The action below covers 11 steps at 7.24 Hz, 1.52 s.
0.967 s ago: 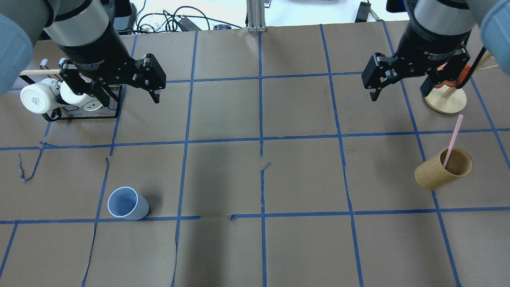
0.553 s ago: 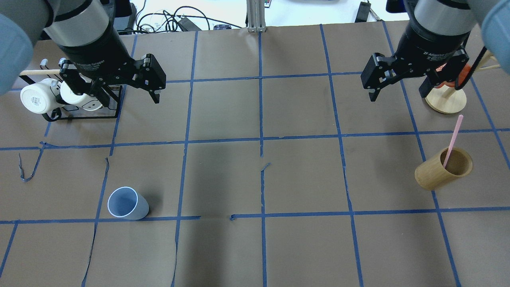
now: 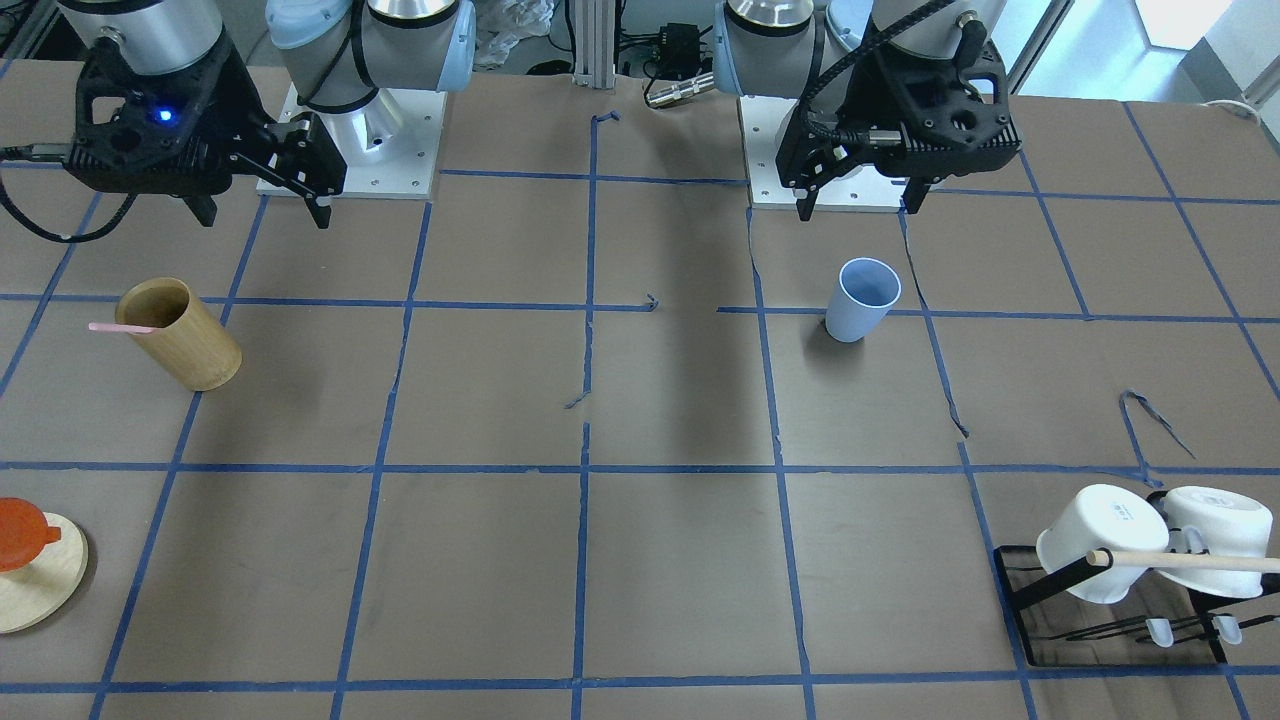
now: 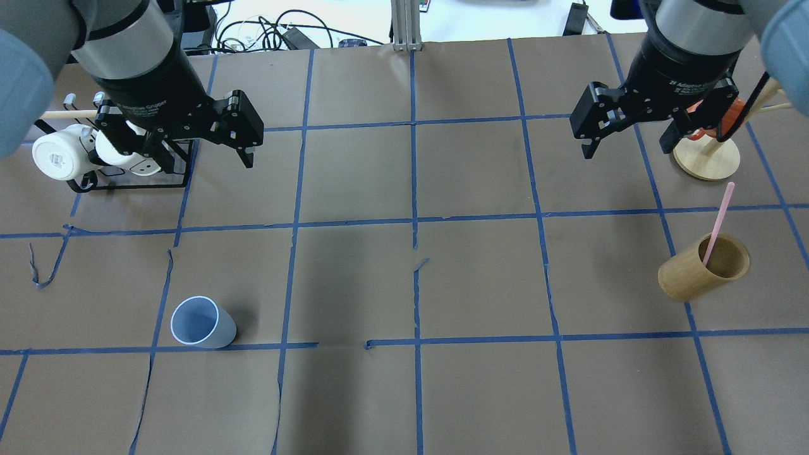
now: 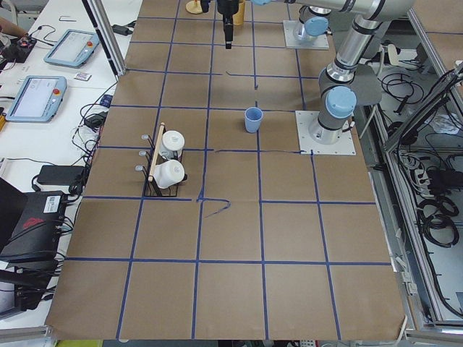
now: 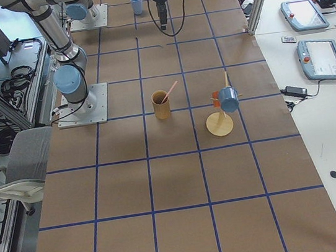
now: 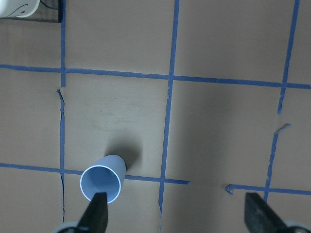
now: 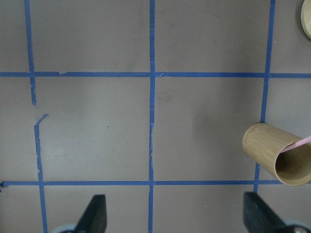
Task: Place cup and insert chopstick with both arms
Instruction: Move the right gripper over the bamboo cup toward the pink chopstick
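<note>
While the cup (image 4: 202, 323) stays put, left end effector (image 4: 205, 161) and right end effector (image 4: 627, 151), both spread, have barely moved.

The left arm (image 3: 775, 45) and right arm (image 3: 410, 40) are silver tubes with pale blue joint caps, on white bolted base plates (image 3: 400, 130). The left gripper (image 4: 207, 163) and right gripper (image 4: 626, 150) are matte black, lettered probably "Adaptive Gripper".

The pale blue cup (image 4: 202, 322) (white-rimmed) is standing upright at 8 o'clock in the overhead view; the pink chopstick (image 4: 718, 224) is leaning in the bamboo holder (image 4: 692, 278) at 3 o'clock.
</note>
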### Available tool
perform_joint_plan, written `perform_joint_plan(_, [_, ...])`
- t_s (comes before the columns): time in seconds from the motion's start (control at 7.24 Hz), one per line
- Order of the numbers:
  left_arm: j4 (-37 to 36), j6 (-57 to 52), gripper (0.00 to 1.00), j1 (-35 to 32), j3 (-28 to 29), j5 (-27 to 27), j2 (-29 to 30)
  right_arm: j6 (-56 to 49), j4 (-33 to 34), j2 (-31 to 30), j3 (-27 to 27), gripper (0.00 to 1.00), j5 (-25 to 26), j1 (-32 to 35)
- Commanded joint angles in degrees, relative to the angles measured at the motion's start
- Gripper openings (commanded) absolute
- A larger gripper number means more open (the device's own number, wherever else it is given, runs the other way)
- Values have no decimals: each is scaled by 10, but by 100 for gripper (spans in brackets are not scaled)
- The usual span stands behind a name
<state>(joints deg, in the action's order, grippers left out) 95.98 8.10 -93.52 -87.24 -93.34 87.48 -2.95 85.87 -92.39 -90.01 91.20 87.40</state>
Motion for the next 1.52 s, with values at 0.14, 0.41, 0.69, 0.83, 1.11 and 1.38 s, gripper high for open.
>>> perform_joint_plan(0.14, [0, 0, 100, 0, 0, 0, 0, -109, 13, 18, -36, 100, 25, -103])
perform_joint_plan(0.41, [0, 0, 100, 0, 0, -2, 0, -172, 30, 18, -58, 100, 26, -157])
perform_joint_plan(0.69, [1, 0, 100, 1, -1, -2, 0, -258, 92, 18, -95, 100, 26, -197])
perform_joint_plan(0.83, [2, -3, 100, 1, -1, -3, 0, -298, 138, 19, -119, 100, 24, -227])
perform_joint_plan(1.11, [17, -17, 100, 2, -1, -4, -2, -322, 226, 22, -164, 100, 15, -256])
perform_joint_plan(1.38, [15, -75, 100, 44, -36, 0, 0, -319, 229, 24, -177, 89, 12, -256])
